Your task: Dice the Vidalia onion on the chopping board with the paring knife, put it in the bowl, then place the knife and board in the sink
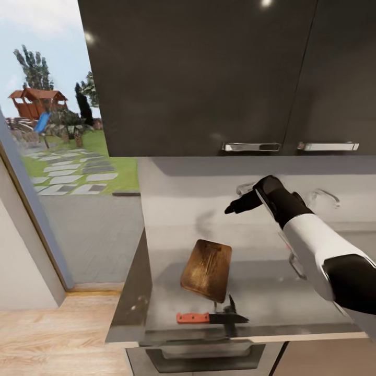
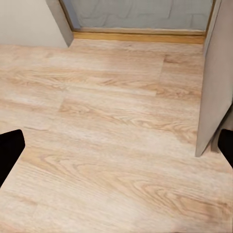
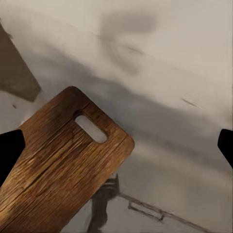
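Note:
The brown chopping board [image 1: 207,269] lies on the grey countertop [image 1: 277,300], slot handle toward the wall; the right wrist view shows that slot end of the chopping board [image 3: 73,155] close up. The paring knife [image 1: 209,317], with its red-orange handle to the left, lies just in front of the board near the counter's front edge. My right gripper [image 1: 237,204] hovers open above and behind the board, its fingertips [image 3: 9,150] wide apart. My left gripper [image 2: 116,150] is open over the wooden floor. The onion, the bowl and the sink basin are out of view.
Dark upper cabinets [image 1: 209,73] with chrome handles hang over the counter. A curved chrome tap [image 1: 325,196] shows behind my right arm. The counter's left end [image 1: 130,292] borders a glass opening onto a garden. Light wooden floor [image 2: 116,121] lies below, and a drawer front sits under the counter edge.

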Controlling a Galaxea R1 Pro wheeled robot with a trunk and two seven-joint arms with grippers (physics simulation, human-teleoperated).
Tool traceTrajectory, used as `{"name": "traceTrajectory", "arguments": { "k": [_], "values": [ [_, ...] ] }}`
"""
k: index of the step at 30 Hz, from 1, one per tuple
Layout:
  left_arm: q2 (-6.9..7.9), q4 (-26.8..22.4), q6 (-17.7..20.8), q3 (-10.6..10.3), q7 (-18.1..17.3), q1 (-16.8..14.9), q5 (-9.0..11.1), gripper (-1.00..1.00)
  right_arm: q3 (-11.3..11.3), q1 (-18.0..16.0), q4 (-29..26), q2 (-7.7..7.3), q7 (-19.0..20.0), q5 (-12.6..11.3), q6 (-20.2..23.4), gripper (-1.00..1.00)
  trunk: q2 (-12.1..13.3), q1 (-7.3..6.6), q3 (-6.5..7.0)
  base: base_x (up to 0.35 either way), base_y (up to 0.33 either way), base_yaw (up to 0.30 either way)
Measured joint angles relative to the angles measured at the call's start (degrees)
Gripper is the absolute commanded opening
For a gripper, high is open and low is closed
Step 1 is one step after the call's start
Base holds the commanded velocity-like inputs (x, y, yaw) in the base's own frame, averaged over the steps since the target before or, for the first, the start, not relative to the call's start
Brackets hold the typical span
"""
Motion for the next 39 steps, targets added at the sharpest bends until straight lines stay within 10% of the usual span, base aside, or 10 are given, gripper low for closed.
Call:
{"name": "traceTrajectory", "arguments": {
  "k": [6, 22, 39],
  "values": [
    [0.03, 0.2, 0.0, -0.1, -0.1, 0.0, 0.0, 1.00, 10.0, 0.1, 4.8, -0.15, 6.6, 0.2, -6.0, 1.00, 0.0, 0.03, 0.00, 0.090, 0.003, 0.000],
    [0.03, 0.3, 0.0, -0.1, -0.1, 0.0, 0.0, 1.00, 10.5, 0.1, 7.4, -4.94, 9.9, 0.1, -9.9, 1.00, 0.0, 0.03, -0.26, 0.001, 0.000, 0.000],
    [0.01, 0.3, 0.0, -0.1, -0.2, 0.0, 0.0, 1.00, 10.6, 0.1, 7.5, -5.30, 12.2, 0.1, -12.3, 1.00, 0.0, 0.02, -1.80, 0.162, 0.019, 0.000]
  ]
}}
